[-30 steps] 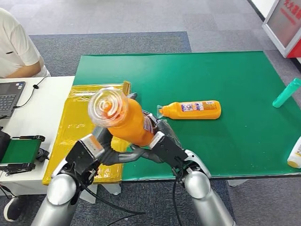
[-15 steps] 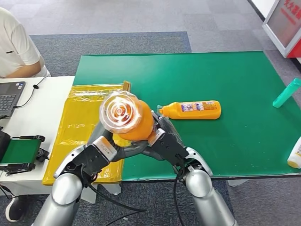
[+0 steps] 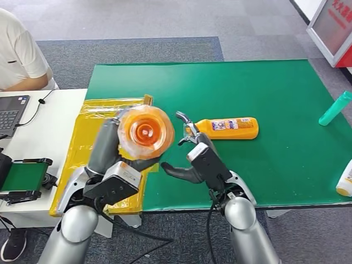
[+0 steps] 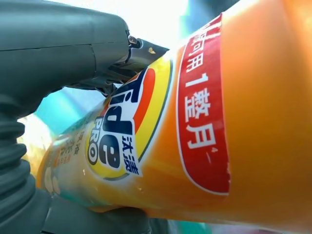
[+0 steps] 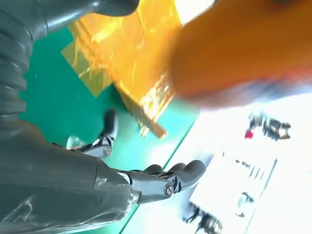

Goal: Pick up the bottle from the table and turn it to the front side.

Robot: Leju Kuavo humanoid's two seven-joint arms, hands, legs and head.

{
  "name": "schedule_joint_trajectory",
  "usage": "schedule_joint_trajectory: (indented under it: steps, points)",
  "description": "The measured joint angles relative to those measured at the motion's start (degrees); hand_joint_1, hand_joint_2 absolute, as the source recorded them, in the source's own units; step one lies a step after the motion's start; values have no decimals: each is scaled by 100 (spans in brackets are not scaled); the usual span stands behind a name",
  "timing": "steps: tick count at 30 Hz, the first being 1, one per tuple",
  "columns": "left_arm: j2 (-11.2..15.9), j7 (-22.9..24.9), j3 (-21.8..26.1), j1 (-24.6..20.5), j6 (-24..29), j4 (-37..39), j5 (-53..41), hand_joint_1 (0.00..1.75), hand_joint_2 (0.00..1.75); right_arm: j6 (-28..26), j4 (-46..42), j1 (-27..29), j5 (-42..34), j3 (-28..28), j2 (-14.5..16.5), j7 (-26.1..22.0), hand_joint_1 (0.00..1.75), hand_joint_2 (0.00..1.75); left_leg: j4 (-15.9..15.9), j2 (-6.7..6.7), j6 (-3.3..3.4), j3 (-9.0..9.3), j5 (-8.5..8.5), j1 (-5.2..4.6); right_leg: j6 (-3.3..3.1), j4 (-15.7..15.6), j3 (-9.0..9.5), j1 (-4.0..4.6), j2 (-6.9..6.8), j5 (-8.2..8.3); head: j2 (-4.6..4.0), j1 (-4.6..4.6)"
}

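An orange Tide bottle is lifted above the table's near left part, its clear round cap facing my head camera. My left hand grips it from the left; the left wrist view has its label close up under the fingers. My right hand is off the bottle, fingers spread, just to its right over the green mat. In the right wrist view the bottle is a blurred orange shape beyond the spread fingers.
A second orange bottle lies on its side on the green mat behind my right hand. Yellow foil covers the left. A teal bottle and a white one lie right. A person and laptop sit left.
My right hand has let go of the bottle and spread its fingers. The left hand has kept the bottle and turned it, so its cap now faces the camera squarely.
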Motion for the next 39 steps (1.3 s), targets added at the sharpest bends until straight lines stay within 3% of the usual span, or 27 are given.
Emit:
schedule_joint_trajectory:
  steps: [3,8,12,16,19,23,27,33,39]
  points:
    - [-112,-1,336,7,421,-166,-807,175,175,-24,-240,87,-17,-199,27,13,0,175,0,0,0,0,0,0,0,0,0,0,0,0,0,0]
    - [-219,-55,1006,22,646,-416,-1720,175,175,-5,-905,247,-46,-474,47,-7,0,175,0,0,0,0,1,0,0,0,0,0,0,0,-1,1]
    - [-190,-249,1499,44,1025,-590,-3083,175,175,112,-1518,360,-55,-635,47,-27,0,175,0,0,0,0,0,0,0,0,0,0,0,-1,0,1]
    - [120,-317,1953,62,1280,-585,-3692,175,175,234,-2032,442,106,-753,30,45,0,175,0,0,-2,1,-1,0,0,0,-3,0,1,-1,0,-1]
    - [497,-433,2205,67,1223,-407,-3830,175,175,340,-2322,488,94,-850,-16,85,0,175,0,0,-3,1,0,1,-1,0,-5,1,1,-2,0,-1]
    - [1079,-516,2352,48,1002,152,-4017,175,175,513,-2618,522,-38,-960,-86,91,0,175,0,1,-5,2,2,2,-3,0,-6,2,2,0,0,1]
    - [1496,-473,2370,10,835,815,-4196,175,175,662,-2776,597,-171,-985,-143,65,0,175,0,1,-3,1,3,1,-3,0,-4,1,2,1,0,0]
    - [1828,-344,2355,-14,702,1766,-4381,175,175,743,-2829,774,-323,-983,-220,-56,0,175,0,1,-4,0,2,1,-3,0,-6,1,1,0,0,-1]
    - [1872,-151,2342,-41,614,2513,-4467,175,175,743,-2829,892,-442,-980,-259,-214,0,175,0,1,-5,-1,1,1,-3,0,-9,1,2,0,0,-1]
